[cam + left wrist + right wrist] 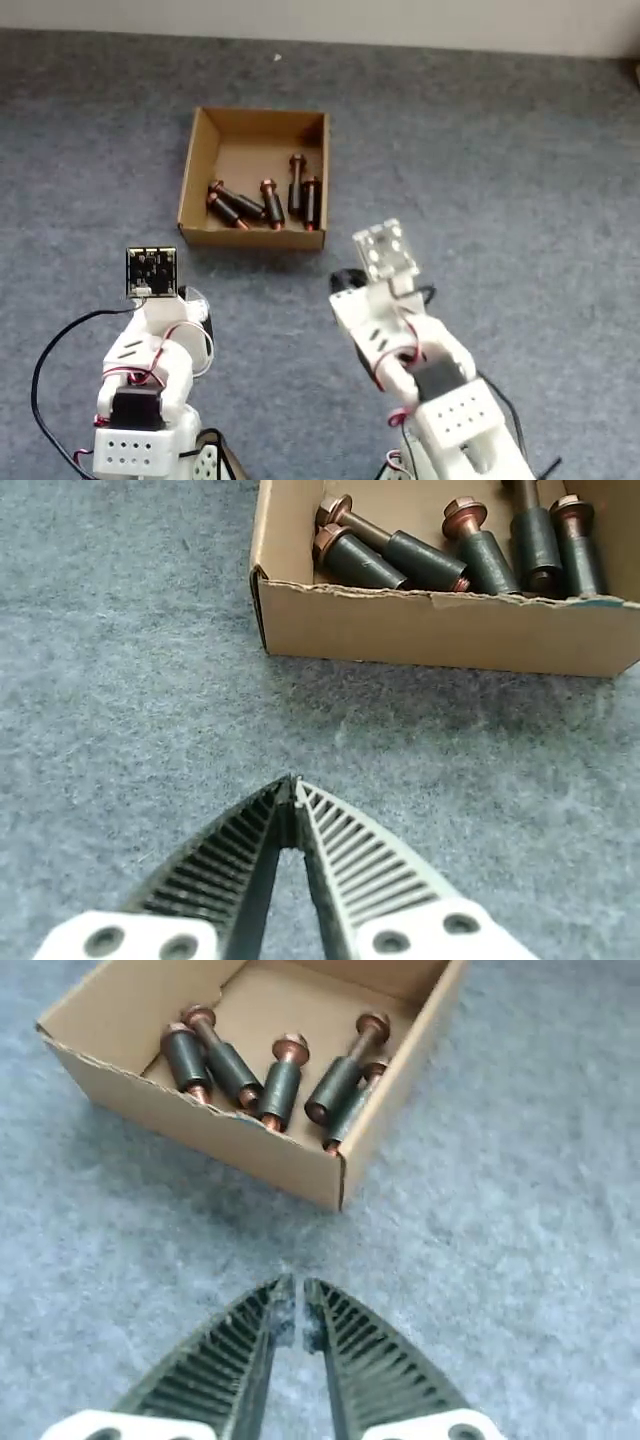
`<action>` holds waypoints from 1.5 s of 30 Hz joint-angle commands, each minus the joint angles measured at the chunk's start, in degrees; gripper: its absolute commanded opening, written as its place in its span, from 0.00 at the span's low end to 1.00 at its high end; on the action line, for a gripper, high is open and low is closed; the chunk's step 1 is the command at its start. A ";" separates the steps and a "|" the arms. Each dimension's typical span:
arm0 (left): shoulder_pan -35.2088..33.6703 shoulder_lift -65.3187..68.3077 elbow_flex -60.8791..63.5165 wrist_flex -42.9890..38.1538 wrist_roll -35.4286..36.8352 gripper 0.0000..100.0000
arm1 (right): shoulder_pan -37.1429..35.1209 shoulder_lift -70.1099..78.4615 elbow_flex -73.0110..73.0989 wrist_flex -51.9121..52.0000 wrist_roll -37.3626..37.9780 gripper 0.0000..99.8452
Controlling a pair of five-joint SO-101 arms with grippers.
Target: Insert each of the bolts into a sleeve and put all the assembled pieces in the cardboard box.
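Observation:
The cardboard box (250,237) sits open on the grey carpet, with several copper bolts pushed into dark sleeves (265,203) lying in its near half. From the left wrist view, my left gripper (293,788) is shut and empty, low over the carpet just short of the box's near wall (430,635), and the assembled pieces (400,555) lie behind that wall. My right gripper (297,1288) is shut with nothing in it, off the box's near right corner (335,1175). The bolt-and-sleeve pieces (275,1085) lie side by side inside.
Both arms stand at the front of the table, the left arm (150,350) below the box's left corner and the right arm (400,330) below its right corner. Bare grey carpet (500,180) stretches right of the box.

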 commanded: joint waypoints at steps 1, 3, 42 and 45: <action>-0.40 -0.31 1.10 -1.23 -0.09 0.01 | 3.12 -11.91 7.43 0.22 0.00 0.01; -0.40 -0.31 1.10 -1.23 -0.09 0.01 | 4.62 -17.71 11.82 0.22 0.00 0.01; -0.57 -0.04 1.10 9.76 -0.18 0.01 | 8.04 -32.84 22.20 38.55 -12.13 0.01; -0.57 -0.04 1.10 9.76 -0.18 0.01 | 8.04 -32.84 22.20 38.55 -12.13 0.01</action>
